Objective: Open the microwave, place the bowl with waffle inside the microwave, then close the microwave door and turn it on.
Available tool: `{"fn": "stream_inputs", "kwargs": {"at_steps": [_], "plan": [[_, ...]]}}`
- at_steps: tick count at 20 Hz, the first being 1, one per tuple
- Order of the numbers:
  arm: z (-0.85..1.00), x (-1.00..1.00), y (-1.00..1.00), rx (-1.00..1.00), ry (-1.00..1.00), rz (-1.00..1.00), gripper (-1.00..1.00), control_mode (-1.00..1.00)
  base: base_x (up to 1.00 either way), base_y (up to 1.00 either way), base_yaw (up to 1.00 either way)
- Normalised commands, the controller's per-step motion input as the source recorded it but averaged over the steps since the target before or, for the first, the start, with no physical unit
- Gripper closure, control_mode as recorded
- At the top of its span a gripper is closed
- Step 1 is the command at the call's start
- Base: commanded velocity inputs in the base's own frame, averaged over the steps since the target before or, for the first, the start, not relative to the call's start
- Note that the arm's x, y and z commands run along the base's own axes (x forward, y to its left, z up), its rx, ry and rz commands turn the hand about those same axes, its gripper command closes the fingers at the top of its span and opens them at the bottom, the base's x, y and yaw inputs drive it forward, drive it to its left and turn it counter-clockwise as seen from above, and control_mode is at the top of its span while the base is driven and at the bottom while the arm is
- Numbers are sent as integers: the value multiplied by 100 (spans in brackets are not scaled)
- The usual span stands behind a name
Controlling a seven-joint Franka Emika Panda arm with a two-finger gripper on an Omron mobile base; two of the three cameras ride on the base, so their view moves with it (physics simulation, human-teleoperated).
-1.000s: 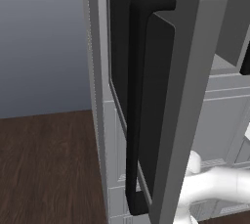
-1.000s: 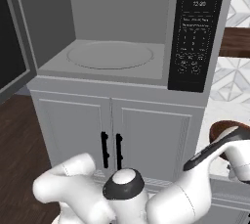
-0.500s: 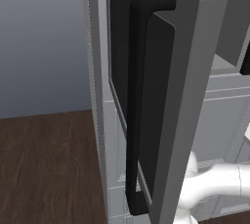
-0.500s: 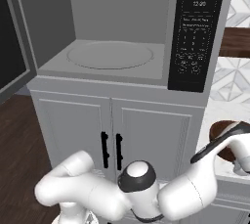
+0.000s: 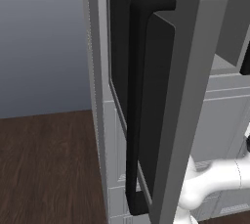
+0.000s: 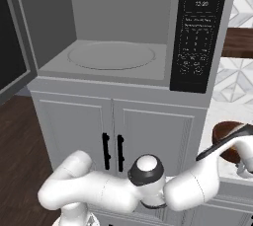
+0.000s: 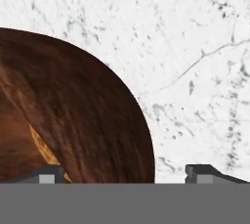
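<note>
You have the microwave (image 6: pixel 123 32) cavity standing clear behind its swung-out microwave door (image 5: pixel 161 96), with only the flat turntable (image 6: pixel 111 55) on its floor. Watch that door: it juts out on the left and blocks passage there. Down at the marble tabletop (image 7: pixel 195 47), the bowl (image 7: pixel 73 115) wall sits between the wide-spread gripper (image 7: pixel 127 171) tips, with bare stone on one side.

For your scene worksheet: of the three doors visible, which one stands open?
The microwave door, the grey one with dark glass and a long black handle; the two grey cabinet doors below are shut.
</note>
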Motion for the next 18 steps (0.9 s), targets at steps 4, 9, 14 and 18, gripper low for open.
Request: {"fn": "stream_inputs", "kwargs": {"at_steps": [4, 9, 14, 18], "plan": [[-31, 10, 0, 4, 4, 0, 100, -100, 0, 0, 0], [-11, -49, 0, 2, 0, 2, 100, -100, 0, 0, 0], [-1, -100, 28, 0, -13, 9, 100, -100, 0, 0, 0], [5, -66, 51, 0, -30, 7, 100, -100, 0, 0, 0]]}}
